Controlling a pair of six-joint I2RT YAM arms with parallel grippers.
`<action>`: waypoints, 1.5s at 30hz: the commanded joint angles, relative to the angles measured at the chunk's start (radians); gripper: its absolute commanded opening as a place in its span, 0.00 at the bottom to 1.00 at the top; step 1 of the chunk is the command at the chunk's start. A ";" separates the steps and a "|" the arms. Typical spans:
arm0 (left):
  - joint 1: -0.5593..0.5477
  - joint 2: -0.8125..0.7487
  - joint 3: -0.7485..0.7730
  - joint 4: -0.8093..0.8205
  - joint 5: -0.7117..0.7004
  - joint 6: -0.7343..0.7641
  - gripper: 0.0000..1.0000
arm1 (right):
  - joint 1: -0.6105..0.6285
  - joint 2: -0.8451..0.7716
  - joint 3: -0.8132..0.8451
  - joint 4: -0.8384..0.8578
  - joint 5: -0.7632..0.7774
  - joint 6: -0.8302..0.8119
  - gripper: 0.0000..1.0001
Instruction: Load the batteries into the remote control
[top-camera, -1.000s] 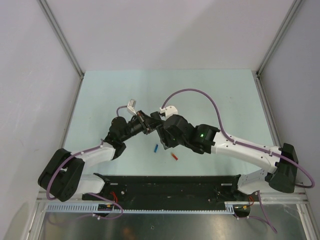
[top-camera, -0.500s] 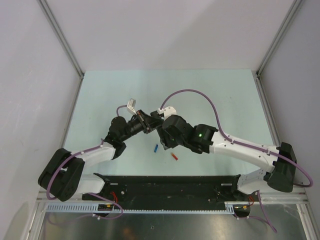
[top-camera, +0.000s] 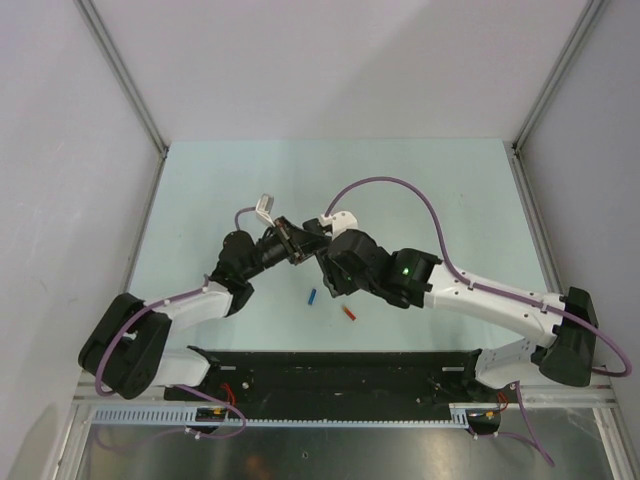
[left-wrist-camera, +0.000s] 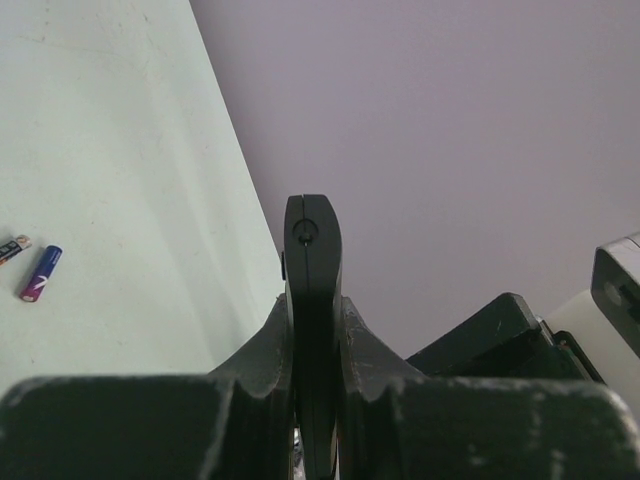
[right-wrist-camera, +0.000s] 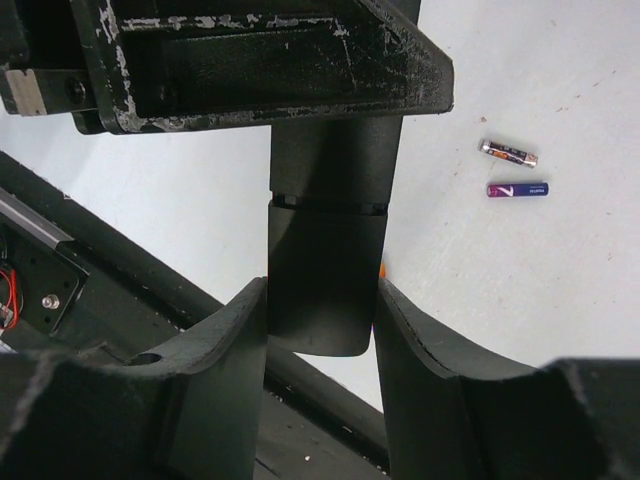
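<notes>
The remote control (left-wrist-camera: 313, 240) is a slim black bar held edge-on in my left gripper (left-wrist-camera: 313, 305), which is shut on it above the table. Its other end (right-wrist-camera: 327, 250) sits between the fingers of my right gripper (right-wrist-camera: 322, 285), which press both sides; a seam crosses the bar just above them. In the top view the two grippers (top-camera: 293, 243) (top-camera: 320, 252) meet mid-table. A blue battery (top-camera: 311, 297) and a red-orange battery (top-camera: 348, 313) lie on the table below them. The wrist views show a blue-purple battery (right-wrist-camera: 517, 189) (left-wrist-camera: 40, 273) beside a dark one with orange (right-wrist-camera: 508, 153) (left-wrist-camera: 12, 248).
The pale green table (top-camera: 200, 200) is enclosed by grey walls at back and sides. A black base rail (top-camera: 340, 370) runs along the near edge, close to the batteries. A purple cable (top-camera: 400, 190) loops over the right arm.
Both grippers have hardly moved, staying joined on the remote. The batteries have not moved.
</notes>
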 joint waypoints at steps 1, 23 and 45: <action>0.024 0.020 0.049 0.038 -0.014 0.018 0.00 | 0.020 -0.066 0.042 -0.056 0.006 0.005 0.38; 0.030 0.034 0.057 0.043 -0.040 0.035 0.00 | 0.025 -0.074 0.042 -0.080 0.010 0.025 0.48; 0.146 -0.006 -0.015 0.041 -0.028 -0.009 0.00 | -0.245 -0.200 -0.110 -0.111 -0.014 0.001 0.48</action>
